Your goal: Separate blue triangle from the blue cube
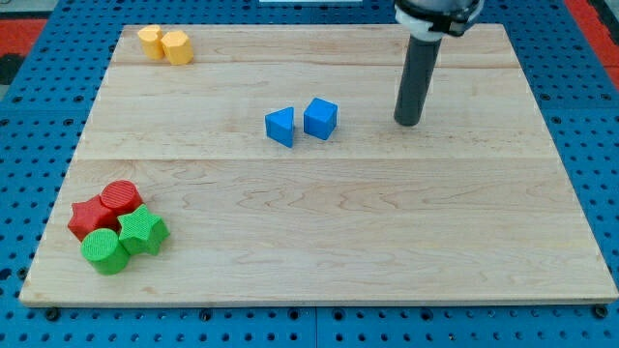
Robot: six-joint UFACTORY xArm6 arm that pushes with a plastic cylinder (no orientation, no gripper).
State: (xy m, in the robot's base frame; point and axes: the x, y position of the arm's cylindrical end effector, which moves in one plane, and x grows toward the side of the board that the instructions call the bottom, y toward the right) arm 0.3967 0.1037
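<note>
A blue triangle (280, 126) lies near the middle of the wooden board, slightly toward the view's top. A blue cube (320, 118) stands just to its right, nearly touching it. My tip (408, 122) is on the board to the right of the cube, about a cube's width and a half away from it. The rod rises from there toward the view's top edge.
Two yellow blocks (164, 43) sit together at the view's top left corner. At the bottom left is a cluster: a red cylinder (121, 197), a red star (90, 218), a green star (143, 230) and a green cylinder (104, 250). The board (387, 242) lies on a blue perforated table.
</note>
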